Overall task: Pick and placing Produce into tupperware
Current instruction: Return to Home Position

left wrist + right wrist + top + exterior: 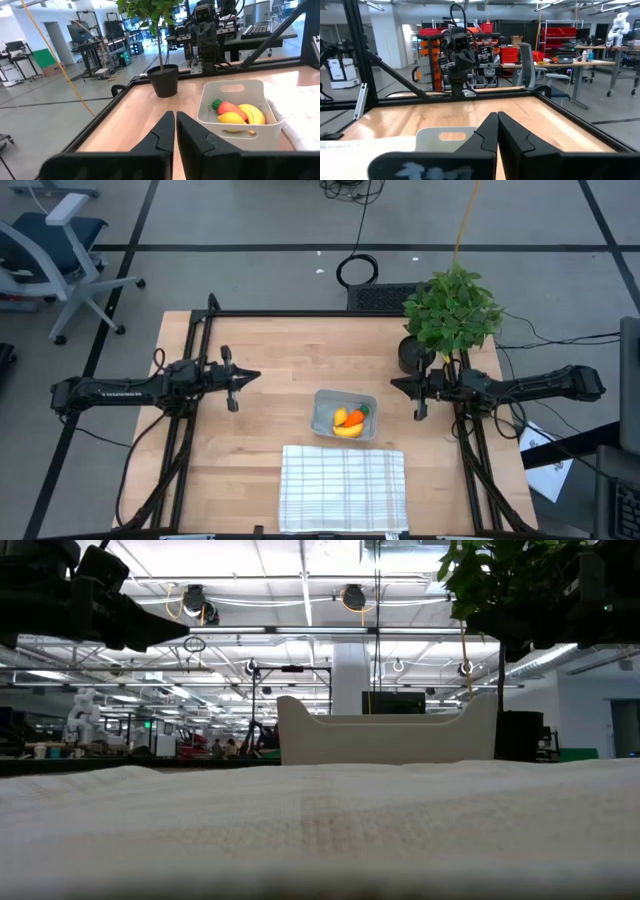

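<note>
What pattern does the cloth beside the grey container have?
The cloth is white with a thin dark check; the high view shows it best.

Bare table [270, 360] flanking tupperware [320, 406] — plant [452, 308] beyond

The high camera hangs above the worktop [270, 350] and looks straight down from far enough to take in the whole top, with the left arm [140, 388] at 9 o'clock and the right arm [520, 385] at 3 o'clock. The low camera sits at worktop height by the 6 o'clock edge, right up against the white checked cloth [342, 488]. It faces 12 o'clock across the cloth to the tupperware [322, 408] wall and the room behind. The left wrist camera looks past its own jaws toward 3 o'clock, close and slightly down into the tupperware, with the right arm beyond. The right wrist camera faces 9 o'clock, nearly level, and catches the tupperware rim and the left arm. All four views share the tupperware.
</note>
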Robot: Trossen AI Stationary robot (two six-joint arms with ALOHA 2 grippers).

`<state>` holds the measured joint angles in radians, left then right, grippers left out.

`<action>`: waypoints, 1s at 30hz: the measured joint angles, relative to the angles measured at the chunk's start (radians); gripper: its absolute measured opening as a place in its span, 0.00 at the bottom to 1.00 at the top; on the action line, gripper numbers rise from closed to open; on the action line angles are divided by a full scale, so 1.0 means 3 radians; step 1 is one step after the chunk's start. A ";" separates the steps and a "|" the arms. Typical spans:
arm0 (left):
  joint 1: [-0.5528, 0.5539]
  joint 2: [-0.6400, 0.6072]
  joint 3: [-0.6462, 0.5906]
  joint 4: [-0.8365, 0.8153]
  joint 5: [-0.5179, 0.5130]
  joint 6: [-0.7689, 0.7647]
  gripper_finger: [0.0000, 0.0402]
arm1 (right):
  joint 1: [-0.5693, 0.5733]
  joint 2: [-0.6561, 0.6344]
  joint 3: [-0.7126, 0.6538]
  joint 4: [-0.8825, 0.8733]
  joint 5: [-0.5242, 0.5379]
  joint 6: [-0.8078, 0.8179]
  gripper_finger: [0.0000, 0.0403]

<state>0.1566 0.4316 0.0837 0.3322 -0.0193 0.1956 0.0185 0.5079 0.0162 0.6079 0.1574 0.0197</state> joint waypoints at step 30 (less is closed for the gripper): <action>-0.0001 0.0000 0.0000 -0.0074 -0.0039 0.0029 0.01 | 0.0003 0.0001 0.0001 0.0004 -0.0278 -0.0106 0.00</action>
<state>0.1562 0.4316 0.0837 0.3099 -0.0311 0.2042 0.0193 0.5083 0.0164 0.6090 0.0738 -0.0120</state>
